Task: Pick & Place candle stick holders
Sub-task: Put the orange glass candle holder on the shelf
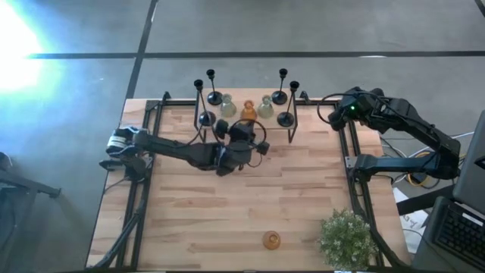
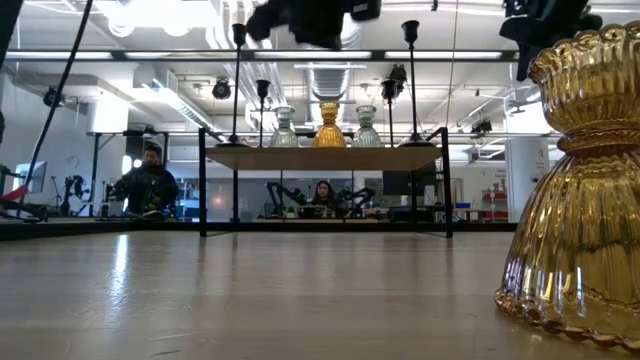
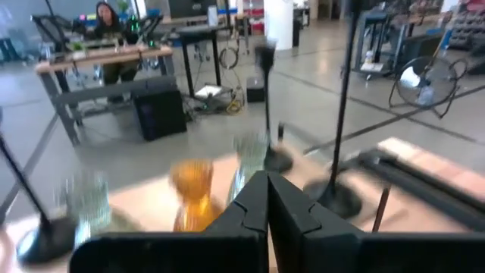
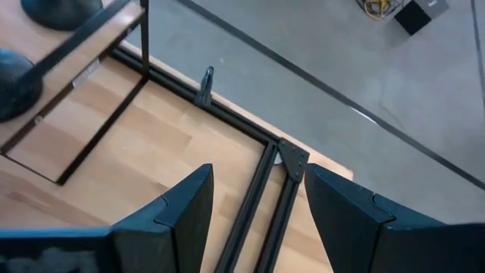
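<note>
Seven candle stick holders (image 1: 248, 111) stand on the shelf (image 1: 182, 110); one amber holder (image 1: 271, 241) sits well apart near the plant (image 1: 346, 236). Left gripper (image 1: 244, 136), pinched closed and seemingly empty, hovers beside them and could topple a thin stem. Right gripper (image 4: 258, 201) waits, fingers spread.

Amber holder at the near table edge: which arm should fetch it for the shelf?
Probably the left. Its shut, empty hand is over mid-table by the shelf, nearer the amber holder. The right hand, open, waits at the far right corner.
</note>
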